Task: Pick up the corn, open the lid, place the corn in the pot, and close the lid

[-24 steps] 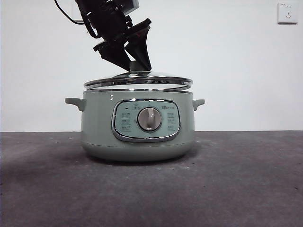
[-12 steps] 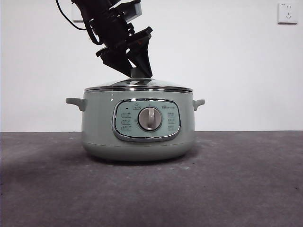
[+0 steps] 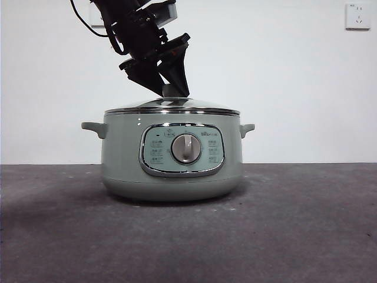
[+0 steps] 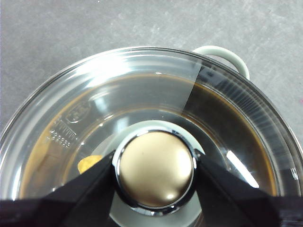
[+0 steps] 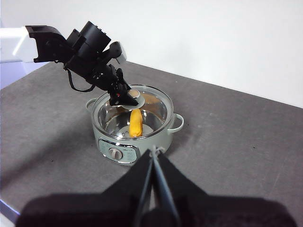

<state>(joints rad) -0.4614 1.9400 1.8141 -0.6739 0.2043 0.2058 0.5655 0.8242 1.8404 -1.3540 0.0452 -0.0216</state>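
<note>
On the pot (image 3: 172, 159), the lid (image 3: 172, 107) sits level with its steel rim seated all round, and the corn (image 5: 136, 123) lies inside the pot, seen through the glass in the right wrist view, roughly under the lid's middle. Left of the pot's centre line in the front view, a dark arm slants down from above, and its left gripper (image 3: 169, 91) ends right at the knob (image 4: 155, 169) on top of the lid. The left wrist view shows the two black jaws pressed against opposite sides of the knob, pinching it.

Judging from this, the closing step is all but done, and what remains is the release. To do it well, the jaws should part evenly while the arm stays put, so neither side drags the knob and skews the lid off the rim. Only once both jaws stand clear of the knob should the arm rise, straight up from the pot, since a sideways pull could catch the knob's chrome collar and tip the glass.

Well back from the pot on its dial side, the right gripper (image 5: 155, 153) waits high above the table (image 5: 227, 142), its jaws pressed together on nothing.
</note>
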